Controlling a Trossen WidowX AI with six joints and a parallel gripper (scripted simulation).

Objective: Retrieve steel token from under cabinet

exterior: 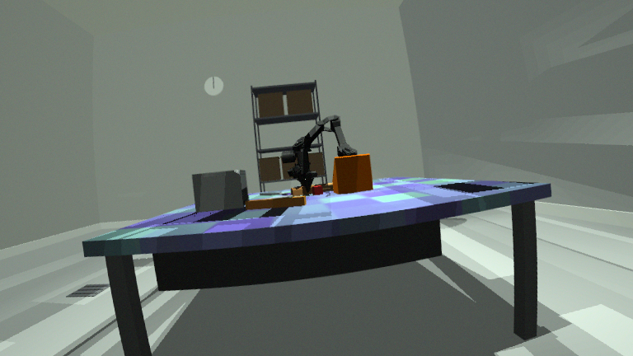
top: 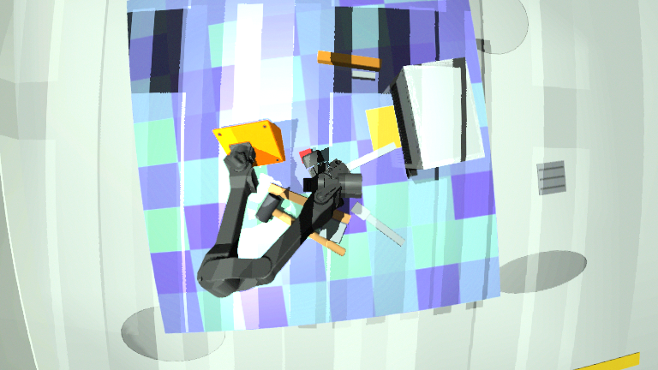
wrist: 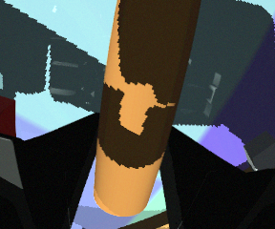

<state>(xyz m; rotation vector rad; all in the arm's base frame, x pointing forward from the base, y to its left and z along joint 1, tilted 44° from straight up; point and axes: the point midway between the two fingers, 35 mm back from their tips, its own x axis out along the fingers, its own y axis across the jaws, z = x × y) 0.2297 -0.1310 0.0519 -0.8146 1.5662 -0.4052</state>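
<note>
My gripper [wrist: 132, 126] [exterior: 307, 190] is shut on a round orange-tan handle [wrist: 130, 186], which runs up between the fingers in the wrist view. In the top view the arm hides the fingertips. A pale straight bar [top: 371, 156] reaches from beside the hand to the lower part of the yellow marked area [top: 380, 123]; it appears to be the shaft of the held tool. The cabinet [top: 444, 114] [exterior: 217, 191] stands right of that area, its dark slotted side facing it. The steel token cannot be made out. The bar's far end is close to the cabinet's front.
A red block [top: 305, 153] [exterior: 317, 189] is beside the hand. An orange bar [top: 349, 60] [exterior: 275, 202] and a small pale piece [top: 363, 74] lie above the marked area. A dark-headed hammer [top: 267, 207], a wooden stick [top: 286, 193] and a pale tool [top: 385, 229] lie below. The arm stands on an orange block [top: 261, 134] [exterior: 353, 174].
</note>
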